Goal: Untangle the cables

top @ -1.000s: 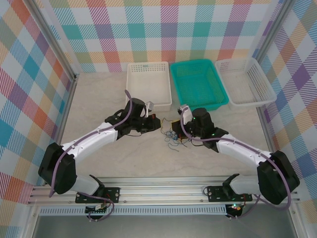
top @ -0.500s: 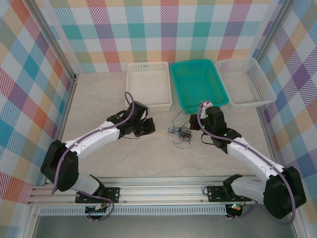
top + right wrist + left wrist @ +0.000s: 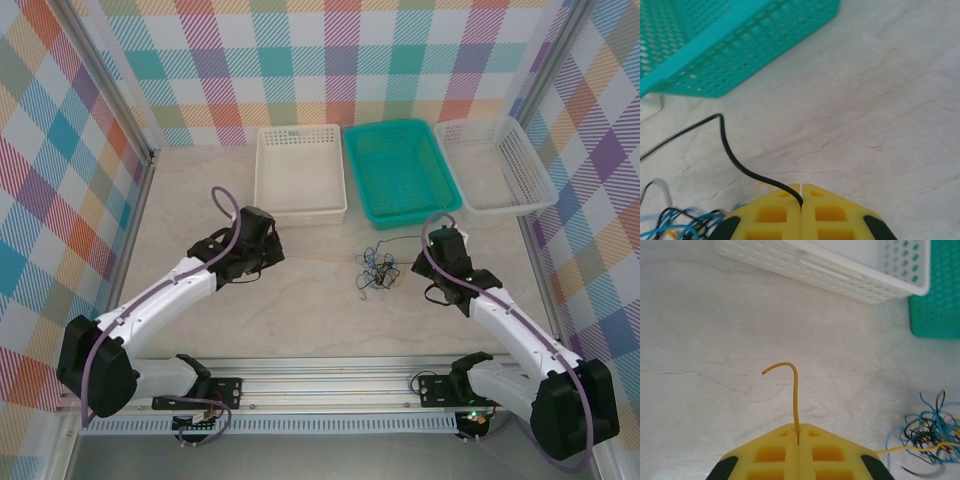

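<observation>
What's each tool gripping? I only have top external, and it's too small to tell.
Observer: Left wrist shows the left tool shut on an orange cable, with a short free end curling past the tips.
Operator: Right one?
Observer: The right tool is shut on a black cable.
Operator: Where does it run?
Observer: It bends up toward the teal basket, then runs off the left edge of the right wrist view.

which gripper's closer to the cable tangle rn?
Right. The right gripper sits just right of the tangle, shut on a black cable. The left gripper is well off to the tangle's left, pinching an orange cable.
</observation>
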